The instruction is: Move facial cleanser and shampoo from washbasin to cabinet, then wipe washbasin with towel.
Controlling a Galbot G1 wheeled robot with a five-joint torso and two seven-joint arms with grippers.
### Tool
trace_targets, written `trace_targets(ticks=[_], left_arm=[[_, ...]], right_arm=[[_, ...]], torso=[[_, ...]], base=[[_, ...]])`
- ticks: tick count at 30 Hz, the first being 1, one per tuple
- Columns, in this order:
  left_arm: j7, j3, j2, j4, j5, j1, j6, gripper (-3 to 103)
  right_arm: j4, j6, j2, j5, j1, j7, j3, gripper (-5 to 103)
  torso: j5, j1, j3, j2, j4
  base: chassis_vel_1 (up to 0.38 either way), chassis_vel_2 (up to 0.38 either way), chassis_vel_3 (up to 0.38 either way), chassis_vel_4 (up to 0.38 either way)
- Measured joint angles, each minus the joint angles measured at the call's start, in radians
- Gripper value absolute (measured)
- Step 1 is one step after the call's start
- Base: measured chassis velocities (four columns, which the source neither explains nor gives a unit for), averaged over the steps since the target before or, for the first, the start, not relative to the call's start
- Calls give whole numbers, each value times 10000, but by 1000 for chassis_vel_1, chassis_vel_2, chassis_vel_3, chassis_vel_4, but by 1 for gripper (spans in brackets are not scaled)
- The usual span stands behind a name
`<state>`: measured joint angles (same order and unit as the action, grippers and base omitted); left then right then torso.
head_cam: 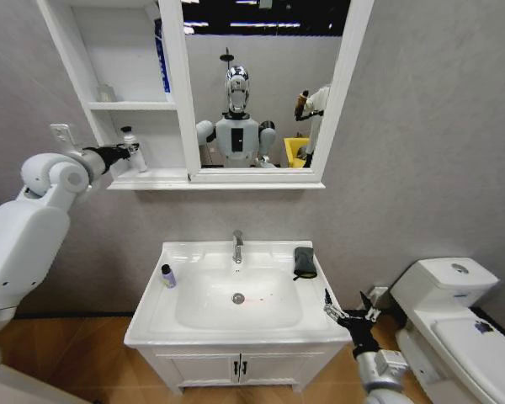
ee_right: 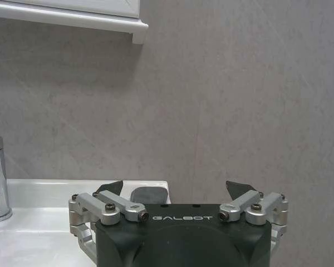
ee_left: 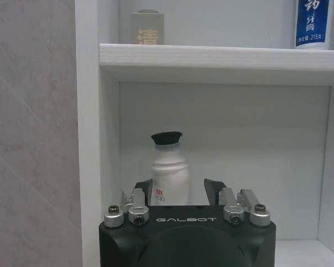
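Risk, as judged: white bottle (ee_left: 169,172) stood upright on lower shelf of cabinet (head_cam: 139,178), between fingers of L gripper (ee_left: 178,192); jaws looked slightly apart, contact w/ bottle not clear. A skewed pull-back could tip it off the shelf.

L arm raised, reaching level into the shelf bay. R gripper (head_cam: 347,313) parked low by front R corner of washbasin (head_cam: 236,332), jaws wide, empty.

Small dark-capped bottle (head_cam: 167,276) on basin's L worktop; towel (head_cam: 304,262) on R rim, untouched.
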<state>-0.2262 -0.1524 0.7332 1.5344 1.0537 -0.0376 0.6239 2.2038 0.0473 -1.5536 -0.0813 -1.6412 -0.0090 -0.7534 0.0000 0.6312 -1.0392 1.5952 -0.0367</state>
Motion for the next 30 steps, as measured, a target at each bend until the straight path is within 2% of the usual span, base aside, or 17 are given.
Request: trace_targets(ticks=[3, 5, 6, 9, 10, 12, 14, 15, 16, 17, 18, 19, 22, 26, 28, 29, 30], left_arm=[[0, -23, 52, -45, -53, 17, -2, 58], [-11, -100, 69, -68, -79, 28, -4, 70], [-11, -100, 69, -68, -79, 28, -4, 70], [-30, -436, -154, 194, -52, -197, 1, 85], [-30, -436, -154, 194, -52, -197, 1, 85], [-46, -935, -422, 664, 38, -665, 16, 96], [-309, -1534, -678, 1277, 303, -1246, 99, 98], [-309, -1534, -678, 1277, 303, -1246, 99, 98], [-462, -1940, -839, 1728, 520, -1628, 162, 100], [-527, -2237, -967, 2127, 664, -1954, 185, 100], [-527, -2237, -967, 2127, 664, -1954, 185, 100], [-592, -2585, -1138, 2640, 787, -2393, 187, 100], [-778, -3061, -1360, 3356, 1032, -3074, 141, 100], [-1468, -4442, -1658, 5034, 2012, -5203, 90, 100], [-1530, -4702, -1661, 5286, 2046, -5590, 82, 100], [-1668, -5424, -1573, 5982, 1958, -6698, 58, 100], [-1696, -5733, -1427, 6384, 1727, -7355, 23, 100]], right_arm=[[-6, 0, -2, 12, 28, 1, 9, 100], [-5, 12, -4, 47, 59, 1, 35, 100], [-5, 12, -4, 47, 59, 1, 35, 100], [34, 48, -1, 67, 114, 2, 38, 100], [34, 48, -1, 67, 114, 2, 38, 100], [71, 92, 17, 77, 148, 3, 36, 100], [80, 132, 15, 113, 186, 4, 72, 100], [80, 132, 15, 113, 186, 4, 72, 100], [85, 154, 5, 146, 209, 6, 92, 100], [94, 176, -3, 175, 241, 6, 137, 100], [94, 176, -3, 175, 241, 6, 137, 100], [106, 198, -5, 209, 257, 4, 193, 100], [151, 232, -11, 254, 281, 4, 272, 100], [235, 277, -39, 294, 268, -1, 336, 100], [241, 278, -32, 294, 255, -1, 333, 100], [246, 278, -29, 294, 231, -1, 326, 100], [249, 274, -33, 294, 202, -1, 317, 100]], torso=[[0, 0, 0, 0, 1], [0, 1, -1, 0, 2], [0, 1, -1, 0, 2], [2, 1, 0, 0, 5], [2, 1, 0, 0, 5], [3, 1, 0, 1, 12], [3, 1, 0, 0, 10], [3, 1, 0, 0, 10], [-5, 1, -1, 0, -11], [-4, 1, 0, 0, -14], [-4, 1, 0, 0, -14], [-2, 0, 1, 1, -15], [-3, 0, 1, 1, -3], [0, 0, 0, 1, 4], [0, 0, 0, 1, 4], [3, 0, 0, 0, 1], [2, -1, 1, 1, -3]], base=[[0, 0, 0, 0], [0, 0, 0, 0], [0, 0, 0, 0], [0, 0, 0, 0], [0, 0, 0, 0], [0, 0, 0, 0], [0, 0, 0, 0], [0, 0, 0, 0], [0, 0, 0, 0], [0, 0, 0, 0], [0, 0, 0, 0], [0, 0, 0, 0], [0, 0, 0, 0], [0, 0, 0, 0], [0, 0, 0, 0], [0, 0, 0, 0], [0, 0, 0, 0]])
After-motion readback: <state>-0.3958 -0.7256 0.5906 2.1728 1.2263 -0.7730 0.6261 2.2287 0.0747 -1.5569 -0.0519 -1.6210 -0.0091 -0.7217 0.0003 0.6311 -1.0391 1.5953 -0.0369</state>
